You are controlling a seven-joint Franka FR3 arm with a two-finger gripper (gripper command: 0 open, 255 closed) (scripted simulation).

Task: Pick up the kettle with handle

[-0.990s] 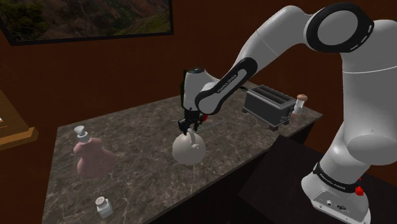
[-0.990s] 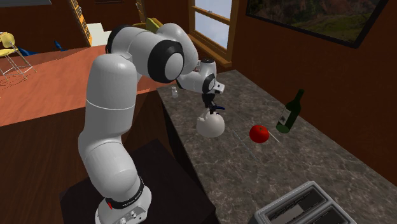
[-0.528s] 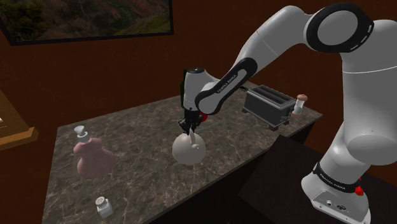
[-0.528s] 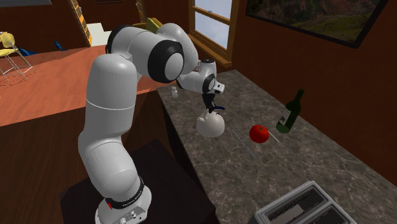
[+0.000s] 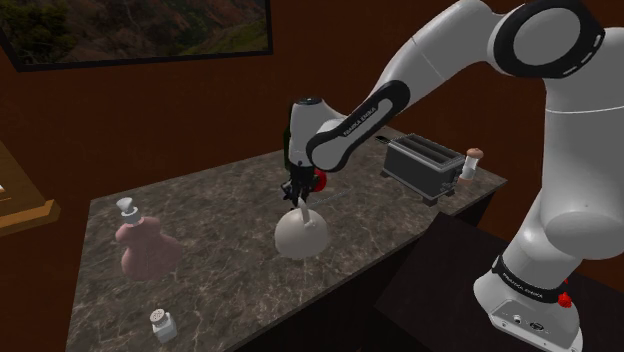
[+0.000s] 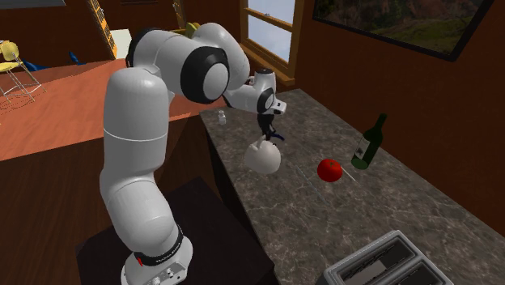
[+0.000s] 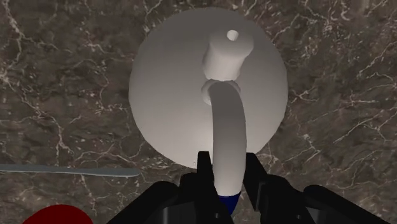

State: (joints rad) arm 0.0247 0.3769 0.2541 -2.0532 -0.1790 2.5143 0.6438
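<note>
A round white kettle [image 5: 302,235] with a spout and an arched handle hangs a little above the dark marble counter [image 5: 210,280], slightly tilted. My black gripper [image 5: 297,197] is directly above it, shut on the handle. In the wrist view the two fingers [image 7: 205,173] clasp the pale handle [image 7: 228,127] near its end, and the kettle's body [image 7: 172,89] lies beyond them. From the second exterior view, the gripper [image 6: 269,138] holds the kettle [image 6: 264,157] near the counter's front edge.
A pink stoppered bottle [image 5: 140,247] and a small shaker [image 5: 163,322] stand at the shoulder view's left. A toaster [image 5: 423,168] and another shaker [image 5: 472,163] are at the right end. A red apple [image 6: 328,169] and a green bottle [image 6: 369,143] sit behind the kettle.
The fingers have closed on the handle. The arm has risen a little and the kettle has come up off the counter, tipping and shifting slightly toward the shoulder view's right.
</note>
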